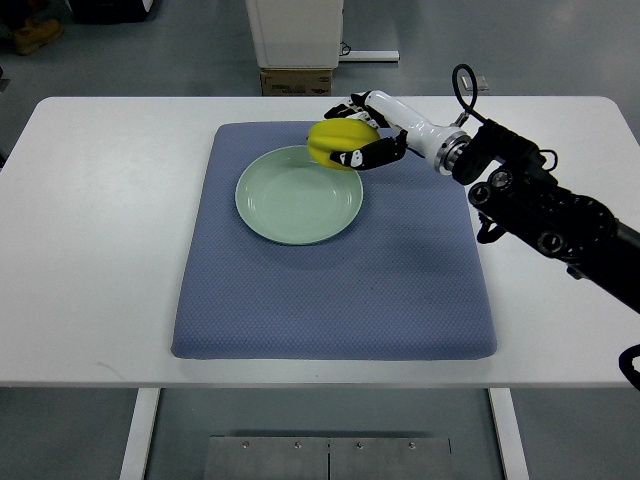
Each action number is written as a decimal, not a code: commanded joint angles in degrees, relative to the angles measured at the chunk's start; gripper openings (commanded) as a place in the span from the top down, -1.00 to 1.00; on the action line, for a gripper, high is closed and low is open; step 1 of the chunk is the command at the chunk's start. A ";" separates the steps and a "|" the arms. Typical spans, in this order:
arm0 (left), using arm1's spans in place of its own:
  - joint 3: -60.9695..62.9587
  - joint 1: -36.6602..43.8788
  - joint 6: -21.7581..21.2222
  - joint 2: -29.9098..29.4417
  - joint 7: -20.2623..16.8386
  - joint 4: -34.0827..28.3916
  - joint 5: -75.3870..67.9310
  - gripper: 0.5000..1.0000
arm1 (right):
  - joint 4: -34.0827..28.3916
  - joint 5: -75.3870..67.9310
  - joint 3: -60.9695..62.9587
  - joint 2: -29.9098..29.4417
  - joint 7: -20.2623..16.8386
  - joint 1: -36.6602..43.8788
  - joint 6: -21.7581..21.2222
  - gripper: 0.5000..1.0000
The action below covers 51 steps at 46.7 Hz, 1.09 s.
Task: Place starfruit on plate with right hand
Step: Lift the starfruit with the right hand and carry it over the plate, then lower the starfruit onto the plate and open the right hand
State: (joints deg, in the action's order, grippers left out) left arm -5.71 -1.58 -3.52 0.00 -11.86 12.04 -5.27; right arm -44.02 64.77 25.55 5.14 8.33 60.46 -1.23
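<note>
Starfruit sits in my right hand, fingers clamped around it, over the far right rim of the green plate. Can't tell if it touches the rim. Plate lies on the blue mat on the white bench.

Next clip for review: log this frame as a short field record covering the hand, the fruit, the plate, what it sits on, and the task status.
active hand: right hand, arm entering from the picture's right edge
hand state: fingers curled around the starfruit
starfruit: yellow, held at the far right rim of the plate, not yet released
plate: pale green, round, nothing lying in it
under the plate: blue mat on a white table
left hand: not in view
task status: fruit carried to the plate, placement not finished
</note>
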 commanded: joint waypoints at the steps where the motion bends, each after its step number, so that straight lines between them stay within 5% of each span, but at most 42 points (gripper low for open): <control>1: 0.00 0.00 0.00 0.00 0.00 0.00 0.00 -1.00 | 0.60 0.01 -0.15 -1.80 -0.07 0.36 0.00 1.00; 25: 0.00 0.00 0.00 0.00 0.00 0.00 0.00 -1.00 | 5.61 0.18 -4.80 -5.14 -1.39 2.65 2.64 1.00; 51: 0.00 0.00 0.00 0.00 0.00 0.00 0.00 -1.00 | 2.36 0.01 -10.52 -5.14 -1.30 2.56 2.55 1.00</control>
State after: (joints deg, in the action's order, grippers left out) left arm -5.71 -1.58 -3.51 0.00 -11.86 12.04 -5.27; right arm -41.37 64.77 15.72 0.00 7.13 63.12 1.31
